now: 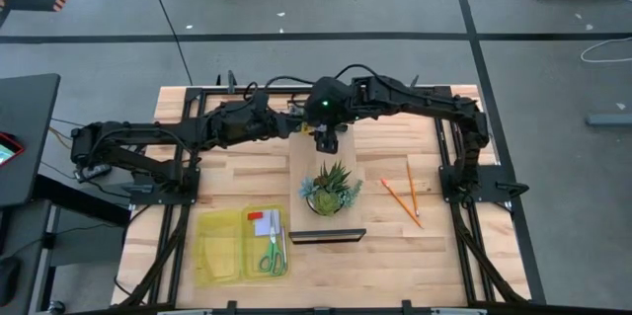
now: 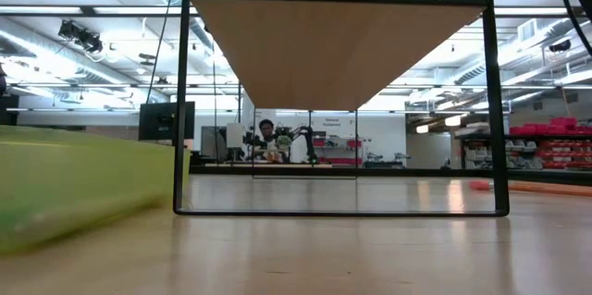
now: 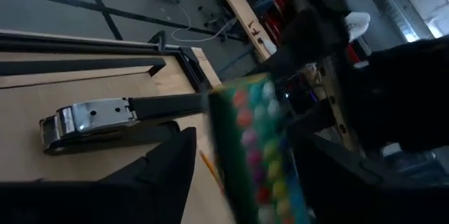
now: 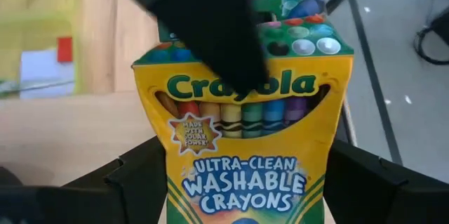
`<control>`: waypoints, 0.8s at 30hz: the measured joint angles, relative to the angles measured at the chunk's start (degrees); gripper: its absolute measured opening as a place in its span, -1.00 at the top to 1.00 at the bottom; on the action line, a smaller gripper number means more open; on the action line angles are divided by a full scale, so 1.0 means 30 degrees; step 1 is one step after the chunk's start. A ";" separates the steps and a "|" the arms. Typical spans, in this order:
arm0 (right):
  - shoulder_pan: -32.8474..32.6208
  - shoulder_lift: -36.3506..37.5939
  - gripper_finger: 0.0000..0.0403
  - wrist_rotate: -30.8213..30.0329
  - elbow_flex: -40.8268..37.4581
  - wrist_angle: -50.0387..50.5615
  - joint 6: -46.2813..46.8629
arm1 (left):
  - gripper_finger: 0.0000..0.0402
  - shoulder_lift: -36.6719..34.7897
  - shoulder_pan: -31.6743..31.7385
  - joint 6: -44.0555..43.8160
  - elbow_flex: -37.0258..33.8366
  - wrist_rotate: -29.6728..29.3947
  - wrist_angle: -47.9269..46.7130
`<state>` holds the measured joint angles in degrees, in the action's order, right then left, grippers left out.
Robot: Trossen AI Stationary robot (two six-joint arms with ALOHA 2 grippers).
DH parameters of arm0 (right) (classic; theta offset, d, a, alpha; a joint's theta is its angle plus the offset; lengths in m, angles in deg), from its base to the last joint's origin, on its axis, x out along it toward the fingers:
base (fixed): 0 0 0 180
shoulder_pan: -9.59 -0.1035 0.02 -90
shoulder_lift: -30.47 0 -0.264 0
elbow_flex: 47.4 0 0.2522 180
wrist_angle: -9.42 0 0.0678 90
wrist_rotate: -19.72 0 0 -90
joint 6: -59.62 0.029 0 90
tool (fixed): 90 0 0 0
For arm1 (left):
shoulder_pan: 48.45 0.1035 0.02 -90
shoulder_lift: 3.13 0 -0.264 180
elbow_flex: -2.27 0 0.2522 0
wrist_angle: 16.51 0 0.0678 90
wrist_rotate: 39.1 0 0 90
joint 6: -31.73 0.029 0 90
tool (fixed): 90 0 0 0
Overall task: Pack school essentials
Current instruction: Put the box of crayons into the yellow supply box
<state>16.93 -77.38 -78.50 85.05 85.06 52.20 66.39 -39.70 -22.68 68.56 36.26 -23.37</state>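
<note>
Both arms reach in over the far middle of the table and meet above the raised wooden shelf (image 1: pixel 308 172). The right gripper (image 4: pixel 245 182) has the yellow-and-green crayon box (image 4: pixel 245 147) clamped between its fingers, jaws spread wide around the box's sides. The left gripper (image 3: pixel 238 175) is right at the same box, its fingers on either side, though I cannot tell whether they press it. Below, the black stapler (image 3: pixel 105 120) lies on the wood; green-handled scissors (image 1: pixel 273 254) rest in the yellow tray (image 1: pixel 222 246), thin orange pencils (image 1: pixel 403 196) off to the right.
</note>
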 joint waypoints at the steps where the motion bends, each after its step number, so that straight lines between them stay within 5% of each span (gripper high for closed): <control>1: -0.0011 -0.0075 -0.58 0.0058 0.0002 0.0068 -0.0036 | -0.19 0.0007 0.0003 0.0244 -0.0003 0.0094 0.0059; 14: -0.0023 -0.0030 -0.58 0.0060 -0.0022 0.0029 -0.0073 | -0.10 0.0962 -0.0215 -0.0220 0.0033 0.0931 0.0217; 24: -0.0011 -0.0022 -0.58 0.0043 -0.0027 0.0034 -0.0419 | 0.16 0.0961 -0.0069 -0.0154 0.0026 0.1082 0.0268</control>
<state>16.90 -77.45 -78.38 84.97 85.16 50.94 69.27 -39.91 -23.14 68.63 39.51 -22.56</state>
